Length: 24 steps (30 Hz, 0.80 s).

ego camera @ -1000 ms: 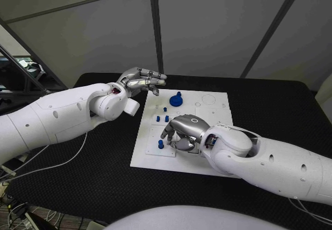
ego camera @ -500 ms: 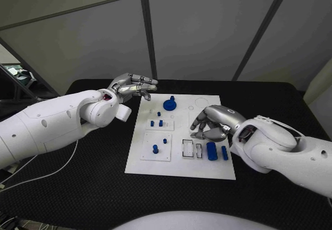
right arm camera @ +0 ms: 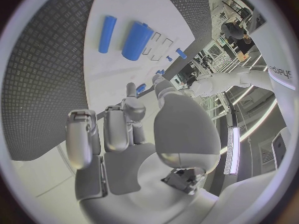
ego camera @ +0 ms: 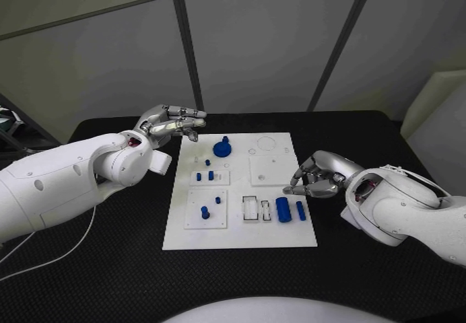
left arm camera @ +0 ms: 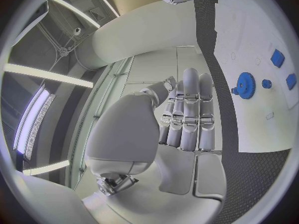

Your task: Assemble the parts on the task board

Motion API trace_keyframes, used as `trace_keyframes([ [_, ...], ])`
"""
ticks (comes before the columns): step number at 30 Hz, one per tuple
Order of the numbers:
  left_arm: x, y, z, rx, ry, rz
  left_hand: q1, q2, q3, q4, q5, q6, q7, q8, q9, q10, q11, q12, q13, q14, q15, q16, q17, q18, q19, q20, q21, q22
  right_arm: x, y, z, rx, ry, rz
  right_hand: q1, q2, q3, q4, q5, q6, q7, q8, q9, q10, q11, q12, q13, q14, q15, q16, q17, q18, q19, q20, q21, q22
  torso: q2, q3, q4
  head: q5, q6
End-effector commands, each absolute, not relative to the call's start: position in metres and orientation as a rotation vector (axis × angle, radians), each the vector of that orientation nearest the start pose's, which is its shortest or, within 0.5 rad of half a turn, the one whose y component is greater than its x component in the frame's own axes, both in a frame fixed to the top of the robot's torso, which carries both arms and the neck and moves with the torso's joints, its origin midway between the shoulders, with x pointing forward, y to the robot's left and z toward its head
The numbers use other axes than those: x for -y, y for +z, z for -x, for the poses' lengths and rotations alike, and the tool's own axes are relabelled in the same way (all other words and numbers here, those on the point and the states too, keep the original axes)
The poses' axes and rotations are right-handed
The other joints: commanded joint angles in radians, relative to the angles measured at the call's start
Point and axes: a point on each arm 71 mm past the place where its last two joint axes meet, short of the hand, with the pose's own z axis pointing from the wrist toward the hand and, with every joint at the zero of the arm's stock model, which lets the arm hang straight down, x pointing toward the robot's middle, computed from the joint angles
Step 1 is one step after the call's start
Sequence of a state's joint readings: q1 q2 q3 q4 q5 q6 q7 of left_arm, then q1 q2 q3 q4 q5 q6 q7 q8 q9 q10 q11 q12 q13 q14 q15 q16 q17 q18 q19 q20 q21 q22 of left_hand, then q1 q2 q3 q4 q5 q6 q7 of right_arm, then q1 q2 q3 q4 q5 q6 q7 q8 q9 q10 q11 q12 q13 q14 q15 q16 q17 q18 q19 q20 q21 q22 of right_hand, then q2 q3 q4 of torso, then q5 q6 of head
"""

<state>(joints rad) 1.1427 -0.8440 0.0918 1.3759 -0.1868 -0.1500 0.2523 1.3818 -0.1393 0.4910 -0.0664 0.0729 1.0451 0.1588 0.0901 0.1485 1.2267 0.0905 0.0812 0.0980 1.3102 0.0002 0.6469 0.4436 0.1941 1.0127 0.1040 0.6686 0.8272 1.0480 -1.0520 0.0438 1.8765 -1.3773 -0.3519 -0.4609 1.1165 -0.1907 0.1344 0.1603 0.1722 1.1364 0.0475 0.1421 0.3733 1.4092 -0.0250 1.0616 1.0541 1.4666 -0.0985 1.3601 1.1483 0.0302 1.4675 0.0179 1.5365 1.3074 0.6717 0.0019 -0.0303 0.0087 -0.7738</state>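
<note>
The white task board [ego camera: 243, 232] lies in the middle of the black table. On it are a blue gear [ego camera: 222, 149], small blue pegs [ego camera: 205, 176], two more pegs [ego camera: 205, 212], a thick blue cylinder [ego camera: 283, 208] and a thin one [ego camera: 301, 210]. My right hand [ego camera: 320, 176] hovers at the board's right edge with fingers curled in and nothing in them. The right wrist view shows both cylinders [right arm camera: 137, 40] beyond that hand [right arm camera: 124, 129]. My left hand [ego camera: 173, 123] is at the board's far left corner, fingers nearly straight, holding nothing. From its wrist, the hand [left arm camera: 190, 114] has the gear [left arm camera: 244, 85] beside it.
Black table surface [ego camera: 388, 134] surrounds the board on all sides. White inset plates [ego camera: 272, 168] with slots sit on the board. Grey wall panels stand behind the table.
My right hand has lifted off the board's near middle and drawn back to its right edge, uncovering the two blue cylinders. The camera has shifted. The left hand keeps its place.
</note>
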Motion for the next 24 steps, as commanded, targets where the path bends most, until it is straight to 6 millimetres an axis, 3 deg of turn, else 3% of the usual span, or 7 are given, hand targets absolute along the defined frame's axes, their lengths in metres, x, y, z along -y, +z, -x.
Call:
trace_keyframes([
  [1,-0.247,-0.173,-0.517,-1.467,-1.511,1.026,0.0,0.003,-0.005,-0.002,0.001,0.006,0.002,-0.002,0.002,0.001,-0.003,0.004,0.001,0.003,0.001,-0.005,-0.002,-0.011,0.001,0.003,-0.005,0.0,0.218,-0.204,-0.402,-1.854,0.463,-0.22,0.017,-0.005,-0.04,0.041,0.006,-0.014,0.002,0.002,0.036,-0.01,-0.002,0.032,0.038,0.036,0.002,0.011,0.018,-0.021,0.089,0.0,0.006,0.234,-0.002,-0.0024,0.0011,-0.002,-0.004],
  [4,-0.247,-0.175,-0.516,-1.471,-1.511,1.029,0.0,0.003,-0.005,-0.002,0.001,0.006,0.002,-0.002,0.002,0.001,-0.003,0.004,0.001,0.003,0.001,-0.005,-0.002,-0.011,0.001,0.003,-0.005,0.0,0.215,-0.211,-0.399,-1.875,0.441,-0.208,0.02,-0.007,-0.081,0.081,0.008,-0.022,0.003,-0.001,0.063,-0.01,0.0,0.052,0.064,0.037,0.005,0.017,0.028,-0.022,0.09,-0.001,0.009,0.237,-0.001,-0.0007,0.0004,-0.002,-0.005],
  [7,-0.248,-0.176,-0.516,-1.474,-1.511,1.031,-0.002,0.003,-0.006,-0.001,0.0,0.006,0.002,-0.003,0.002,0.0,-0.002,0.004,0.002,0.003,0.002,-0.006,-0.002,-0.012,0.001,0.003,-0.006,-0.001,0.209,-0.217,-0.396,-1.888,0.433,-0.192,0.047,-0.005,-0.12,0.123,0.011,-0.027,0.002,-0.003,0.099,-0.002,0.0,0.087,0.104,0.039,0.005,0.027,0.046,-0.023,0.092,0.0,0.013,0.241,-0.002,-0.0017,0.0007,0.0,-0.005],
  [14,-0.249,-0.177,-0.516,-1.481,-1.509,1.035,-0.002,0.003,-0.006,-0.001,0.0,0.006,0.002,-0.003,0.002,0.0,-0.002,0.004,0.002,0.003,0.002,-0.006,-0.002,-0.012,0.001,0.003,-0.006,-0.001,0.2,-0.224,-0.394,-1.904,0.423,-0.159,0.056,-0.002,-0.131,0.13,0.012,-0.026,0.002,-0.004,0.114,0.003,-0.001,0.105,0.123,0.041,0.005,0.035,0.061,-0.025,0.094,0.0,0.017,0.246,-0.001,-0.0024,0.0025,0.003,-0.005],
  [24,-0.25,-0.178,-0.516,-1.49,-1.505,1.039,-0.004,0.004,-0.007,0.0,0.0,0.006,0.002,-0.003,0.002,-0.001,-0.002,0.003,0.002,0.002,0.002,-0.006,-0.002,-0.012,0.001,0.003,-0.007,-0.001,0.198,-0.233,-0.394,-1.957,0.348,-0.119,0.056,0.001,-0.136,0.131,0.013,-0.022,0.001,-0.002,0.124,0.002,-0.001,0.105,0.125,0.042,0.004,0.039,0.067,-0.026,0.096,-0.001,0.02,0.248,0.0,-0.0014,0.0003,0.01,-0.009],
])
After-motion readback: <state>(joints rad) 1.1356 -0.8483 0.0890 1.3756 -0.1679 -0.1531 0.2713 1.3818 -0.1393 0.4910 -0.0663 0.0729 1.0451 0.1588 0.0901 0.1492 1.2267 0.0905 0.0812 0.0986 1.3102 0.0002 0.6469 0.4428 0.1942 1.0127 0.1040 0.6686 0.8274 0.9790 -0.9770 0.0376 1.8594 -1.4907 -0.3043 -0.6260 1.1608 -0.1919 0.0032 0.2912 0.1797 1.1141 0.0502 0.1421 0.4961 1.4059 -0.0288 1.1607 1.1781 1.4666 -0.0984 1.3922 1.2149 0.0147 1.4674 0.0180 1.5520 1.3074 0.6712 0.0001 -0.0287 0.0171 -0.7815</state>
